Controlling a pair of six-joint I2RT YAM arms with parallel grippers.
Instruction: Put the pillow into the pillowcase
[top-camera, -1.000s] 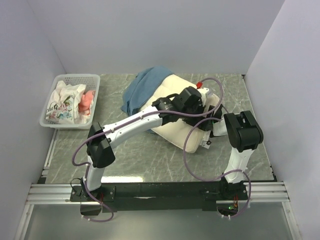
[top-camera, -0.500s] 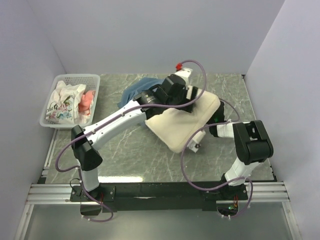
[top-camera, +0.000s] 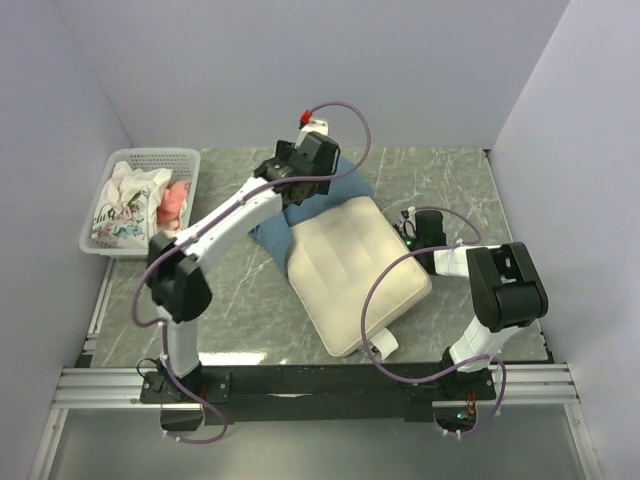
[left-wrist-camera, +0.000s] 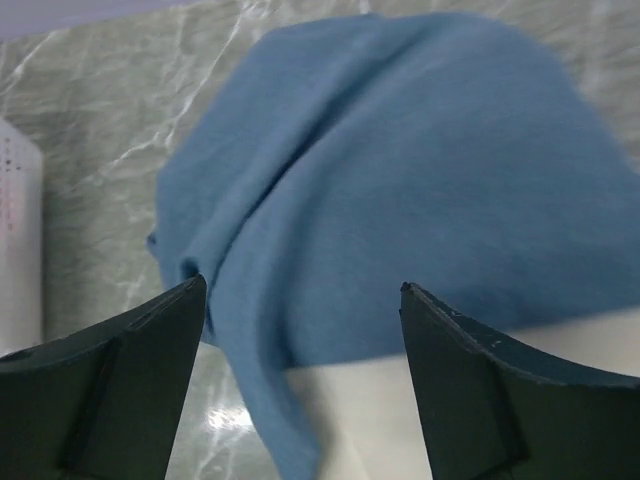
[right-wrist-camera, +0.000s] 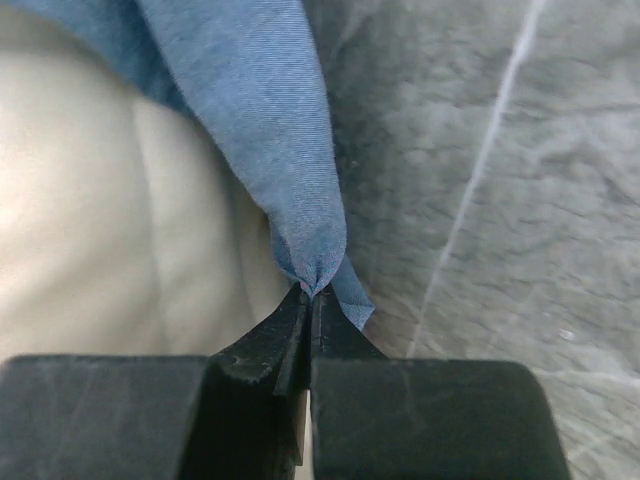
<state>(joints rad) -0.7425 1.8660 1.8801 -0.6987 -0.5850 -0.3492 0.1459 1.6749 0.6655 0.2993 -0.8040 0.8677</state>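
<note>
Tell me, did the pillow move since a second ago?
Yes. The pillow has slid toward the near edge of the table in the top view. Its nearest corner now almost reaches that edge.

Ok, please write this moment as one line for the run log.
left tool: open, over pillowcase | right tool: shut on pillowcase edge | pillow: mostly uncovered

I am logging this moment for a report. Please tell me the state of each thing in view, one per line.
Plump cream rectangular pillow: lying flat, plain face up, mostly uncovered.
Wrinkly muted-blue fabric pillowcase: bunched over the pillow's far end.
Left hand: open, above the pillowcase.
Right hand: shut on a pillowcase edge.
White plastic mesh basket: holding patterned cloths.
</note>
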